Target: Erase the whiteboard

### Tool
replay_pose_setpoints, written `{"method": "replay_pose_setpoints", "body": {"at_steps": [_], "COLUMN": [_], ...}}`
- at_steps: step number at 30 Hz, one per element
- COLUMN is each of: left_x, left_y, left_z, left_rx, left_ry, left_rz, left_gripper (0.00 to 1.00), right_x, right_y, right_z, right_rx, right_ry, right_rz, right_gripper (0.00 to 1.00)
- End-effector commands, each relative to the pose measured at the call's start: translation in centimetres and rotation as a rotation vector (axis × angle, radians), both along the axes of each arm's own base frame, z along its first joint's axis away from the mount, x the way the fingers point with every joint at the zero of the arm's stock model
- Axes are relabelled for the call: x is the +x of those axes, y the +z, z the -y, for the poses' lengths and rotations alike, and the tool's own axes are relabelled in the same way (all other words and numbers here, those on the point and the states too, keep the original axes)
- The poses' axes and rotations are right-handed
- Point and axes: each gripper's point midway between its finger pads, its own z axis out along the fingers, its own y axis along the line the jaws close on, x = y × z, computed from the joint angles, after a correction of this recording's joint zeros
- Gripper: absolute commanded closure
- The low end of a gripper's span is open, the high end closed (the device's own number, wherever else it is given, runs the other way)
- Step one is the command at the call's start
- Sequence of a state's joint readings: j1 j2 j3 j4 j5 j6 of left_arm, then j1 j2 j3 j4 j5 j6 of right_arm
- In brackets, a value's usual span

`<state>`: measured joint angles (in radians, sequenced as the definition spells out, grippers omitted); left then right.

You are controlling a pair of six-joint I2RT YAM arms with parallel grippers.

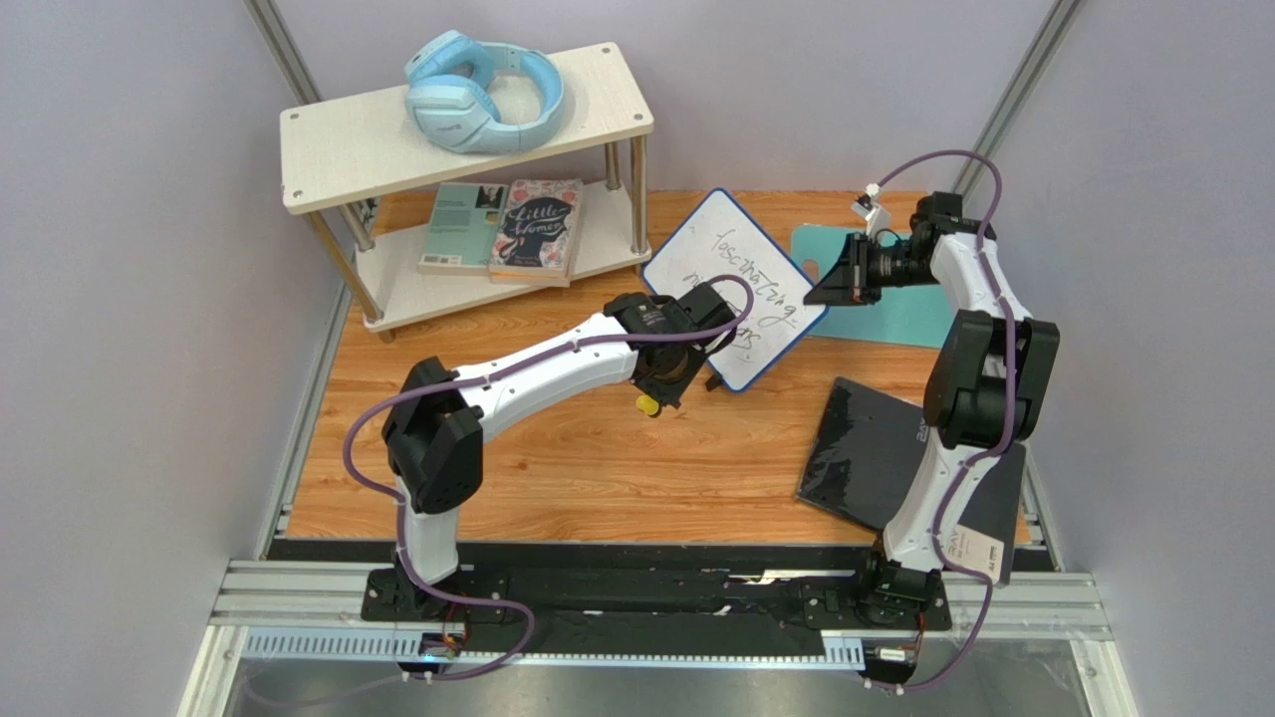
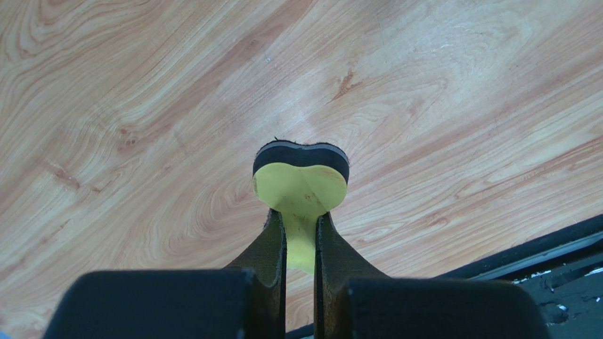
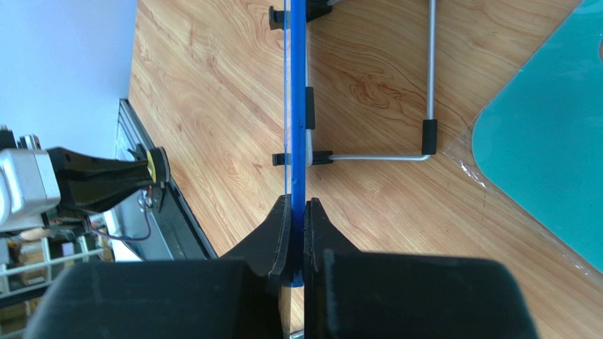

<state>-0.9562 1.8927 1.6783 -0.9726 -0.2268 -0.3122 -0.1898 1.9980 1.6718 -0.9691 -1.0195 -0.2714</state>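
**Blue-framed and braced for wiping**

The whiteboard (image 1: 716,239) stands on the table (image 1: 599,463), its blue edge pinched by the right gripper (image 3: 297,212), probably to steady it. Just off the board's near corner, the left gripper (image 2: 301,224) pinches a yellow eraser (image 2: 301,180). Only the overhead view shows the writing, not yet wiped; the wrist views prove both grips.

Wooden tabletop (image 1: 599,463): open passage across near-left and centre; obstructed back-left by pale two-tier wooden shelf (image 1: 344,150), centre-back by propped blue-framed whiteboard (image 1: 748,284), right by flat glossy black panel (image 1: 868,448) and teal mat (image 1: 913,314).
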Motion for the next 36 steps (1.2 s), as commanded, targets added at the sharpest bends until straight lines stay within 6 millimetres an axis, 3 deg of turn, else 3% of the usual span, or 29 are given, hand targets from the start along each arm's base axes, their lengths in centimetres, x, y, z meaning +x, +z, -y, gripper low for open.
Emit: {"method": "replay_pose_setpoints", "body": {"at_steps": [1,10,17,18,24,25,26,28,29,31,36], "left_x": [0.4,1.6,3.7,4.2,9.4,10.7,11.6,13.6,14.4,16.6,21.0], "left_y": [1.8,3.2,4.3,3.5,3.8,5.2,4.5,6.2,5.3,6.6,6.7], "left_z": [-0.8,-1.1,0.8,1.3,6.1,7.5,7.9,9.3,9.6,9.9,9.5], "left_rx": [-0.043,-0.107,-0.148,-0.138,-0.215,-0.263,-0.262,-0.316,-0.31,-0.36,-0.461], "left_ry": [0.031,0.075,0.054,0.052,0.037,0.03,0.037,0.045,0.051,0.073,0.121], "left_rz": [0.032,0.058,0.118,0.121,0.261,0.313,0.323,0.384,0.383,0.418,0.448], "left_gripper": [1.0,1.0,1.0,1.0,1.0,1.0,1.0,1.0,1.0,1.0,1.0], "right_x": [-1.8,-5.7,-5.7,-5.6,-4.3,-4.3,-4.3,-4.3,-4.3,-4.3,-4.6], "right_y": [-0.8,-1.7,-1.9,-1.9,-1.6,-1.5,-1.5,-1.3,-1.3,-1.1,-0.8], "right_z": [0.0,0.2,0.2,0.2,0.3,0.3,0.3,0.3,0.3,0.3,0.4], "right_rx": [-0.072,-0.11,-0.111,-0.11,-0.14,-0.137,-0.135,-0.135,-0.137,-0.141,-0.144], "right_ry": [0.103,0.269,0.247,0.239,0.158,0.155,0.153,0.15,0.15,0.15,0.181], "right_rz": [0.007,-0.015,-0.016,-0.015,0.021,0.019,0.015,0.013,0.014,0.016,0.016], "right_gripper": [1.0,1.0,1.0,1.0,1.0,1.0,1.0,1.0,1.0,1.0,1.0]}}
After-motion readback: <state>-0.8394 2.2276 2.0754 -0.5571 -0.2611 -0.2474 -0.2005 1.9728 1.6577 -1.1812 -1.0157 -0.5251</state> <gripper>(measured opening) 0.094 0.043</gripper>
